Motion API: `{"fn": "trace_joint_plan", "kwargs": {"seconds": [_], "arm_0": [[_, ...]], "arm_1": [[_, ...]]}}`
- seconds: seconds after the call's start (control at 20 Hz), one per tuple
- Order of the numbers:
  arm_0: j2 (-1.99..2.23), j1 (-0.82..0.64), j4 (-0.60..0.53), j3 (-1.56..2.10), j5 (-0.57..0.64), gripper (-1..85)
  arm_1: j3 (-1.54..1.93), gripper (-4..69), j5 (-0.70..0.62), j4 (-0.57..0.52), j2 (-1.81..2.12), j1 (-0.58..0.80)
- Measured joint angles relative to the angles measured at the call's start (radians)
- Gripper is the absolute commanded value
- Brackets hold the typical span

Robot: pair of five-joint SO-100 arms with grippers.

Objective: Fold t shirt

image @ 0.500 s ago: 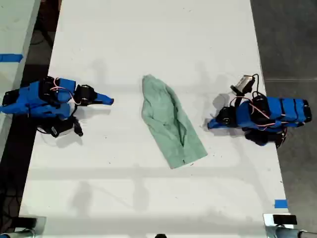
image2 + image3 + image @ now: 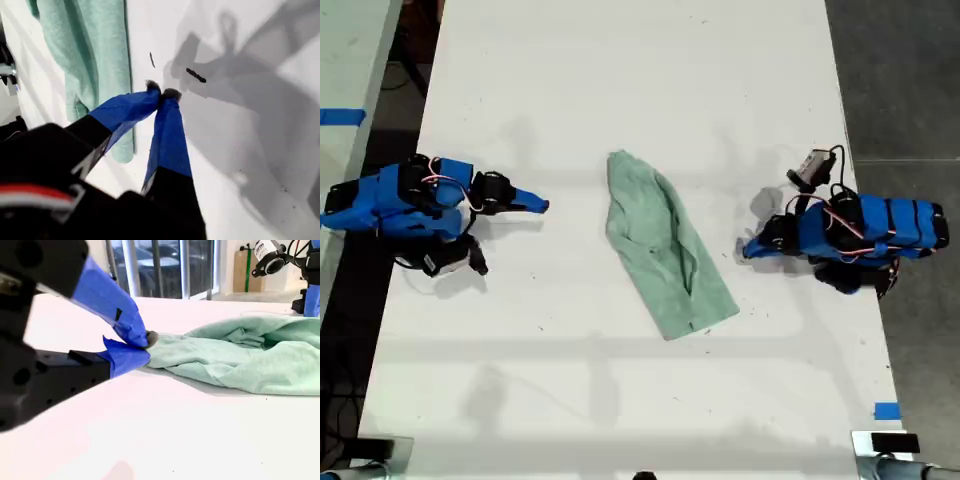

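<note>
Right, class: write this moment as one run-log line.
shirt: bunched, mid-table, untouched | first gripper: shut, empty, beside shirt | second gripper: shut, empty, near shirt edge | fold: not yet begun

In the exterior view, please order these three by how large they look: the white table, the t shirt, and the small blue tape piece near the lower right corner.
1. white table, the largest
2. t shirt
3. blue tape piece, clearly the smallest

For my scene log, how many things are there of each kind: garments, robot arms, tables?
T shirt: 1
Blue arms, ending in my first gripper and my second gripper: 2
Tables: 2
Total: 5
</note>
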Motion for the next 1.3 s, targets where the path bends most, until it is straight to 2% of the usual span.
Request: {"fn": "trace_joint_plan", "kwargs": {"seconds": [0.05,0.5,0.6,0.7,0.8,0.85,0.9,0.95,1.1,1.15,1.3], "arm_0": [[0.000,0.000,0.000,0.000,-0.003,-0.1],[0.000,0.018,-0.037,0.008,-0.046,-0.3],[-0.029,0.031,-0.041,-0.011,-0.129,-0.3],[-0.190,0.089,-0.120,-0.089,-0.264,-0.2],[-0.545,0.175,-0.267,-0.278,-0.336,8.1],[-0.770,0.225,-0.299,-0.426,-0.353,12.6],[-0.997,0.262,-0.276,-0.609,-0.365,15.3],[-1.244,0.290,-0.196,-0.825,-0.374,16.7],[-2.010,0.357,0.143,-1.493,-0.377,17.4],[-2.252,0.370,0.184,-1.717,-0.377,17.6],[-2.599,0.382,0.077,-2.154,-0.377,17.7]], "arm_1": [[0.000,-2.2,0.000,0.000,0.000,-0.003],[0.003,-2.5,0.091,-0.002,-0.002,-0.014],[0.002,-2.5,0.101,-0.020,-0.025,-0.014],[-0.026,-2.5,0.103,-0.081,-0.152,-0.021],[-0.112,5.9,0.104,-0.103,-0.298,-0.054],[-0.169,14.0,0.104,-0.124,-0.370,-0.074],[-0.236,22.4,0.104,-0.144,-0.446,-0.112],[-0.307,25.6,0.098,-0.176,-0.558,-0.144],[-0.434,28.2,0.066,-0.296,-0.839,-0.212],[-0.454,27.8,0.066,-0.321,-0.885,-0.230],[-0.465,26.5,0.066,-0.407,-0.985,-0.267]]}}
